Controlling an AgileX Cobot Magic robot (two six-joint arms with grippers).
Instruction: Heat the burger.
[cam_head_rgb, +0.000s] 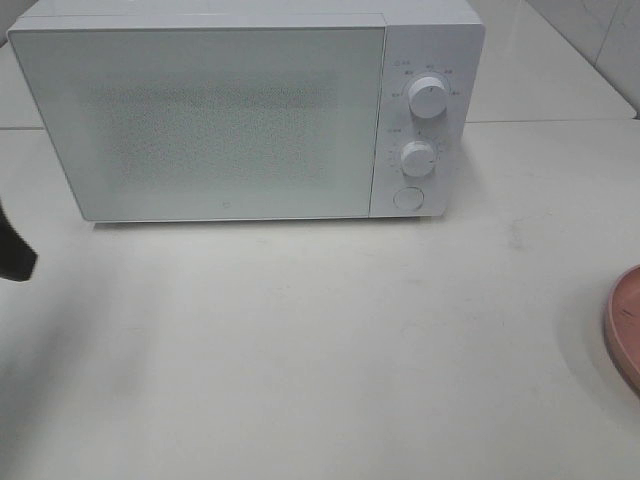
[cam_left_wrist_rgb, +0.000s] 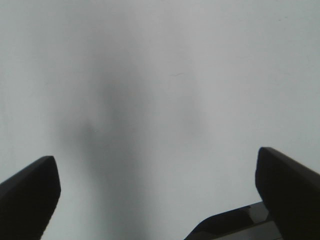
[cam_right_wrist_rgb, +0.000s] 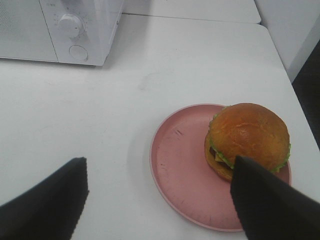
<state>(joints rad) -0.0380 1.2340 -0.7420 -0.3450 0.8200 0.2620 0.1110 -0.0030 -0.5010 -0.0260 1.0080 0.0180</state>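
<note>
Right now the right gripper (cam_right_wrist_rgb: 160, 200) hovers with jaws spread wide and empty; the burger (cam_right_wrist_rgb: 248, 140) sits lower right of the wrist frame, on the pink plate (cam_right_wrist_rgb: 182, 175). It looks soft, tall and liable to topple, so gripping the plate's rim seems safer. The left gripper (cam_left_wrist_rgb: 157, 195) gapes empty too. The high view shows the microwave (cam_head_rgb: 230, 120) door closed, never the burger.

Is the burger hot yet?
Not yet, nothing looks done. The burger sits on the pink plate, and the microwave door is shut. Both grippers, left and right, are open and empty. Opening, loading and heating remain.
</note>
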